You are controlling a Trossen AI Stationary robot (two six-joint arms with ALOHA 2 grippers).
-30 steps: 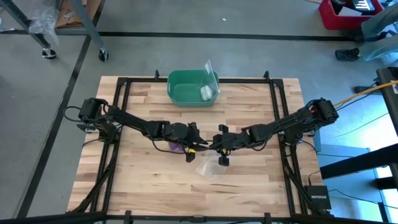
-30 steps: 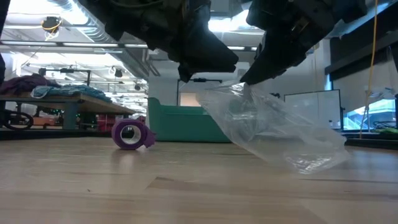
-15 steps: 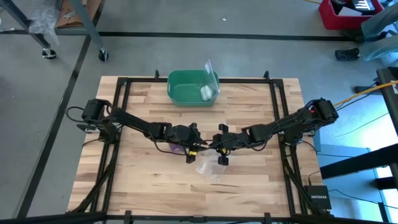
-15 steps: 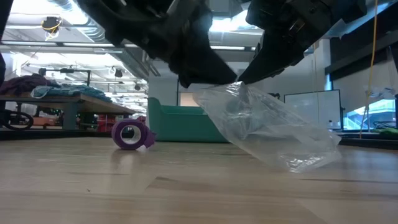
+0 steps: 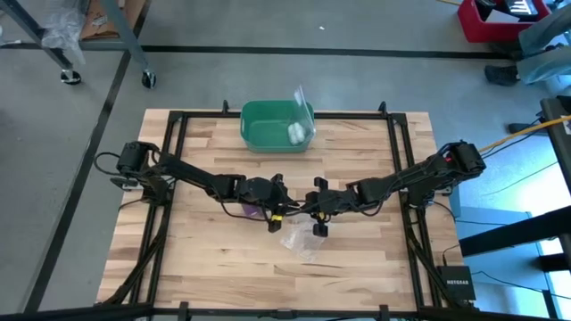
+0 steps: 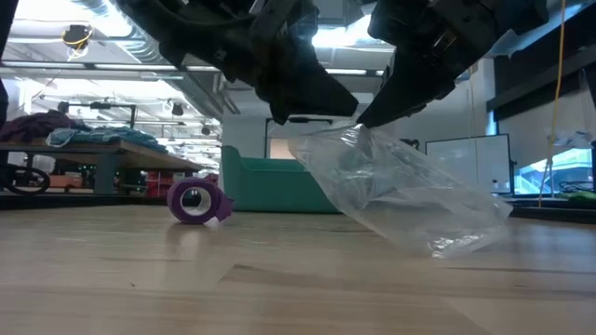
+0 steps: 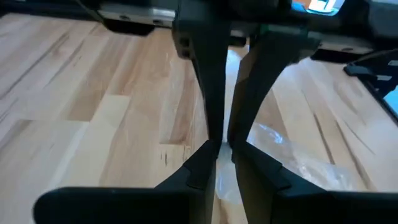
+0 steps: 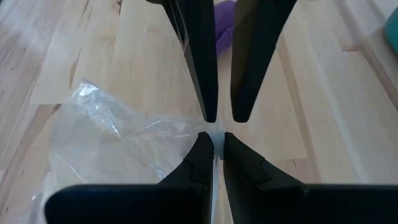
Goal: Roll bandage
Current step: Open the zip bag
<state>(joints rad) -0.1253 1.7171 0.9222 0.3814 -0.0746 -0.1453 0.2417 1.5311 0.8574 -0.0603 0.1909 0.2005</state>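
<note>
High view is showing both arms reaching in from the sides and meeting near the middle of the wooden surface [image 5: 196,241], where the left gripper [image 5: 278,214] and the right gripper [image 5: 312,212] are facing each other over a clear plastic bag [image 5: 299,242]. Most of the bandage [image 5: 252,209], a small purple roll, is being hidden here by the left arm, so only a sliver of purple is peeking out. Low view is giving it plainly: the roll [image 6: 196,200] is lying on its side on the surface, apart from the bag [image 6: 410,200] and in front of the green bin [image 6: 275,184].

Right jaws are pinching the bag's upper edge, nearly closed on the thin film. Left jaws are standing narrow at the same edge; in the left wrist view the film seems to be sitting in the slit between them, though whether they are truly clamping it is hard to make out.

A small white roll [image 5: 294,134] is lying inside the bin [image 5: 259,134] at the far edge.
</note>
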